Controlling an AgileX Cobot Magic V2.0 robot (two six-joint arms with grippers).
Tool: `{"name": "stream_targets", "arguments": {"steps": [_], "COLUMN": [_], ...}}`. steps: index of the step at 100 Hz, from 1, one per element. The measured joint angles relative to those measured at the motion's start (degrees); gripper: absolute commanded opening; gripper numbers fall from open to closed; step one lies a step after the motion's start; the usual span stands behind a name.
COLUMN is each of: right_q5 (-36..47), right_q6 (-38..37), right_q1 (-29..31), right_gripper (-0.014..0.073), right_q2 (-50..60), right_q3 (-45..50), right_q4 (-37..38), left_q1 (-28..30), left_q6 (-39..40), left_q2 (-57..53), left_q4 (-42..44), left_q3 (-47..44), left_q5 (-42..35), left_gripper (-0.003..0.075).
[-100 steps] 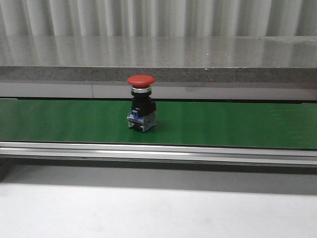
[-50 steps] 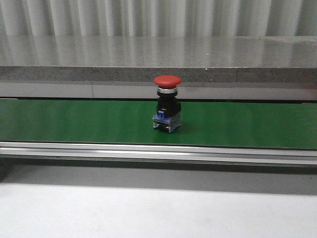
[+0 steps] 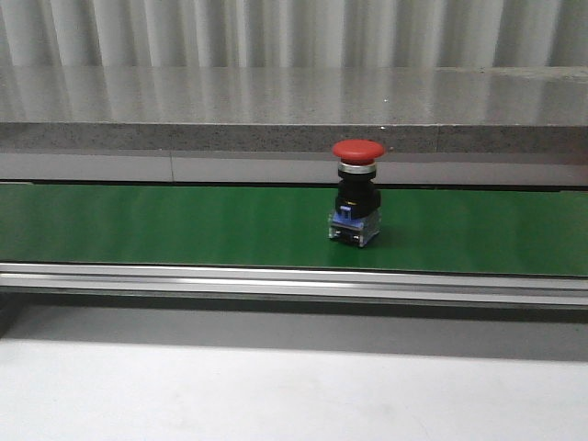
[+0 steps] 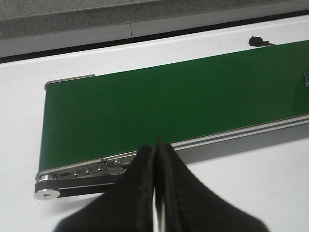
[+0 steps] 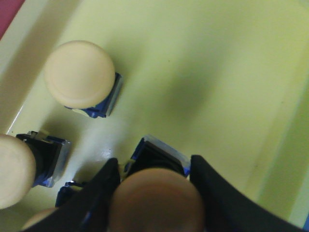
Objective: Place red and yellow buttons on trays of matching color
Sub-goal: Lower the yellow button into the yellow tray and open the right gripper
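Against a grey corrugated wall, the green conveyor belt (image 3: 165,225) carries an upright red mushroom-head push button (image 3: 357,193) right of centre, far from the left gripper (image 4: 155,193), shut and empty, while the right gripper (image 5: 154,181) clasps a yellow-capped button (image 5: 155,200) over the yellow tray (image 5: 203,72)

green conveyor belt (image 3: 165,225), grey ledge (image 3: 276,138)

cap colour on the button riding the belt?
Red, on the button; clearest in the front view.
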State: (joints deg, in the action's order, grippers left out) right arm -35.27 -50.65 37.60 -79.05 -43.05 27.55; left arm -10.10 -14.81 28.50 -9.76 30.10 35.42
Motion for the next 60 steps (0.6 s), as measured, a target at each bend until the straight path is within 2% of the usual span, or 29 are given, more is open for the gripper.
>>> {"name": "stream_targets", "arguments": {"steps": [32,42,51,60], "right_q5": [3.5,4.2,4.7,4.9], "right_q6": [0.0,0.0,0.0,-0.1], "right_q1": [0.1,0.2,0.2,0.2], "right_gripper": [0.0083,0.0213,0.0407,0.0496], "right_q2": [-4.2,-5.1,-5.2,-5.2], "right_q3": [0.0,0.0,0.0,0.0], "right_q4": [-0.2,-0.2,-0.2,-0.2], "left_q1": [0.0,0.0,0.0,0.0], "left_q6": [0.0,0.0,0.0,0.0], "left_q2": [-0.1,-0.1,-0.1,-0.1], "left_q4": [0.0,0.0,0.0,0.0], "left_q3": [0.0,0.0,0.0,0.0], "left_q5": [0.0,0.0,0.0,0.0], "left_gripper": [-0.002,-0.002,-0.002,-0.002]}}
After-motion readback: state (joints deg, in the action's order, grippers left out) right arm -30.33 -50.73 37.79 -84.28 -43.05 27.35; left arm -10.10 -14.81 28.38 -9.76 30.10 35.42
